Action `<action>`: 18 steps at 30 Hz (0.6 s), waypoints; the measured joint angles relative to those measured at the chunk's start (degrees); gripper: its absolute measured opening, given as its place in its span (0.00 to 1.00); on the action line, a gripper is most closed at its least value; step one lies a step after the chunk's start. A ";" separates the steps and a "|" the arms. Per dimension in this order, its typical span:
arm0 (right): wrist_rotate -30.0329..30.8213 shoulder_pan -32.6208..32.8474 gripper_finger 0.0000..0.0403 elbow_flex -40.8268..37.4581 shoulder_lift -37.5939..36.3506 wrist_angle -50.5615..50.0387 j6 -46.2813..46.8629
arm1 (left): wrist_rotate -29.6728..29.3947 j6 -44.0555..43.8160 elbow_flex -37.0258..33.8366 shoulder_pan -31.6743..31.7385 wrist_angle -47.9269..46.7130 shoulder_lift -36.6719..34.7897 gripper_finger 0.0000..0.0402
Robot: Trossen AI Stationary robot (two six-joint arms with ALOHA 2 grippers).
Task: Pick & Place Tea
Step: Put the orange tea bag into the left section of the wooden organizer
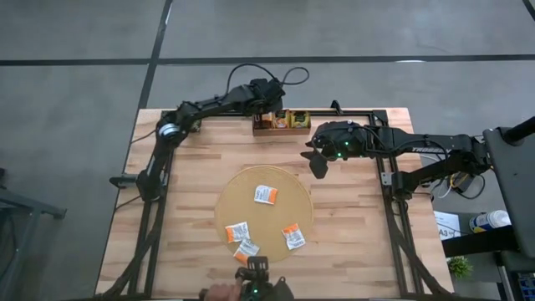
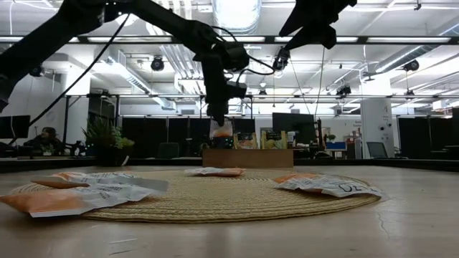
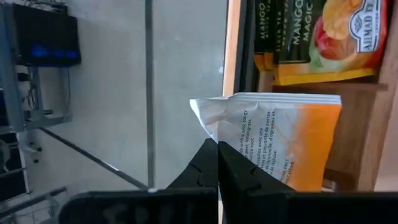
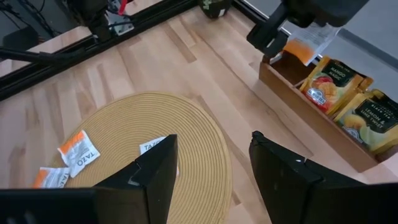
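Observation:
My left gripper [image 1: 267, 107] reaches to the table's far edge and is shut on a white and orange tea sachet [image 3: 280, 143], over the left end of the small wooden tray [image 1: 284, 123]. Dark green and yellow sachets [image 3: 323, 37] stand in the tray. Several more white and orange sachets [image 1: 266, 194] lie flat on the round woven mat [image 1: 242, 196]. My right gripper [image 1: 318, 164] hovers open, with nothing in it, above the table just beyond the mat's far right edge. My left gripper pinches the sachet's white end [image 3: 231, 138], near a corner, between its two fingers. The fingers slant down from the table's left side. The sachet hangs below them [image 2: 222, 132] over the tray's left end. Whether its lower edge touches the tray, I cannot tell.
A black metal frame [image 1: 386, 180] runs along the table's right side and far edge behind the tray. A dark camera [image 1: 255, 283] sits at the near edge, and part of a person's hand [image 1: 219, 293] shows beside it. Bare wood lies left and right of the mat.

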 joint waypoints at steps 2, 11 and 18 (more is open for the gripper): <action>0.00 0.00 0.49 0.00 0.00 0.00 0.03 | -0.09 0.29 -0.38 0.01 0.35 0.20 0.00; -0.02 0.00 0.49 0.00 0.00 0.04 0.08 | -0.76 0.55 -0.44 0.22 3.58 2.02 0.00; -0.02 0.00 0.49 0.00 0.00 0.04 0.71 | -1.74 1.43 -0.46 0.42 3.51 2.44 0.00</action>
